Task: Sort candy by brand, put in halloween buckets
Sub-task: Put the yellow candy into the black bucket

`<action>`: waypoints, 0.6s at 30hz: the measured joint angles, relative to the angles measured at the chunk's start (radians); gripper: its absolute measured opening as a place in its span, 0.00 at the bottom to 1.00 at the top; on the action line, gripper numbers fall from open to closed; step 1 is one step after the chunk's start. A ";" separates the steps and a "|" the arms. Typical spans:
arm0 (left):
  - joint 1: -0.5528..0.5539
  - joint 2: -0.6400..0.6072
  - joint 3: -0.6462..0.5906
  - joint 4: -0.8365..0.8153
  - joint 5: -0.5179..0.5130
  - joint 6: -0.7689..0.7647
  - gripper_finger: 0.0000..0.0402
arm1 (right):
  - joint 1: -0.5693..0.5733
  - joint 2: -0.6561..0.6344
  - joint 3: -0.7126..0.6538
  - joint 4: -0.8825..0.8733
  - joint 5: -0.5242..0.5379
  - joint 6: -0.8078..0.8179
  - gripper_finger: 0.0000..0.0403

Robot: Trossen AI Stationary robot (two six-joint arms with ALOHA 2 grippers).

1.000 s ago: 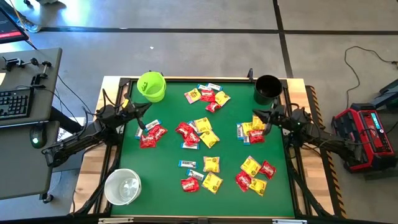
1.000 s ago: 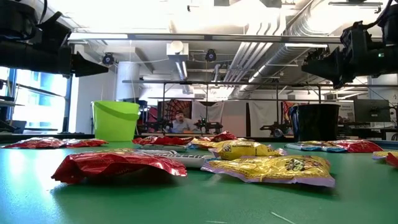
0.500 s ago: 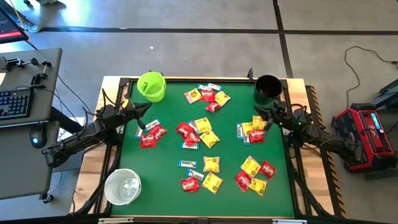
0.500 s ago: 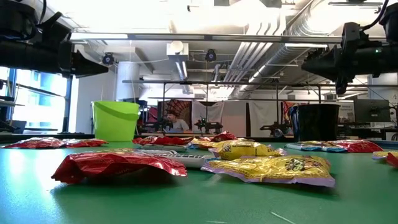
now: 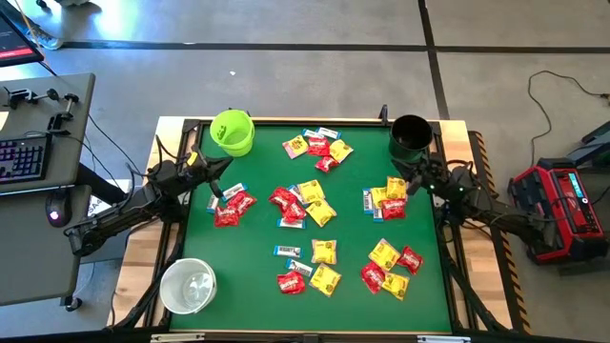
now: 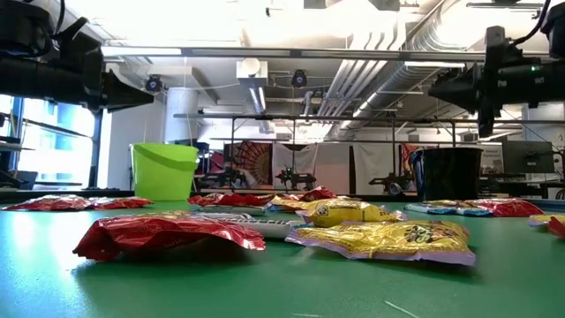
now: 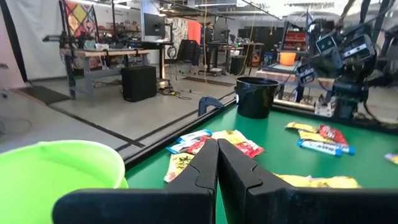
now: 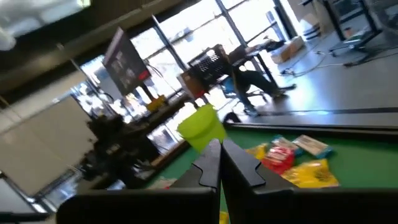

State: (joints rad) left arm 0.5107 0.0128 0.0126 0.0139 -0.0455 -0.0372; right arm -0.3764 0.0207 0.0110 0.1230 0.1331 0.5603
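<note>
Since candy lay unsorted mid-table, both grippers, left and right, hung closed and empty near corner buckets.

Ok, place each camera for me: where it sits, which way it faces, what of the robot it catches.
High: overhead, straight down on the green table; both arms.
Low: at tabletop height, looking across the candy; arms overhead.
Left wrist: past the shut left gripper toward the black bucket; the right arm beyond.
Right wrist: past the shut right gripper toward the lime bucket.
Both wrist views share the candy.
</note>
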 joint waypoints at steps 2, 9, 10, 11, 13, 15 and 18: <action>0.000 0.000 0.000 0.000 0.000 -0.011 0.00 | 0.018 0.015 0.021 0.007 0.002 -0.014 0.00; 0.000 0.000 0.000 0.045 -0.004 -0.011 0.00 | 0.068 0.195 0.177 -0.044 0.079 -0.102 0.00; 0.000 0.000 0.000 0.044 -0.004 -0.006 0.00 | 0.071 0.236 0.197 -0.042 0.082 -0.115 0.00; 0.000 0.000 0.000 0.042 -0.004 0.001 0.00 | 0.074 0.276 0.215 -0.041 0.084 -0.127 0.00; 0.000 0.000 0.000 0.037 -0.004 0.004 0.00 | 0.076 0.358 0.251 -0.042 0.085 -0.149 0.00; 0.000 0.000 0.000 0.046 -0.004 0.003 0.00 | 0.076 0.437 0.293 -0.042 0.083 -0.164 0.00; 0.000 0.000 0.000 0.091 0.004 -0.011 0.00 | 0.076 0.544 0.369 -0.045 0.077 -0.173 0.00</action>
State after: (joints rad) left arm 0.5110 0.0124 0.0124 0.1051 -0.0411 -0.0481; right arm -0.3004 0.5647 0.3799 0.0784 0.2105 0.3877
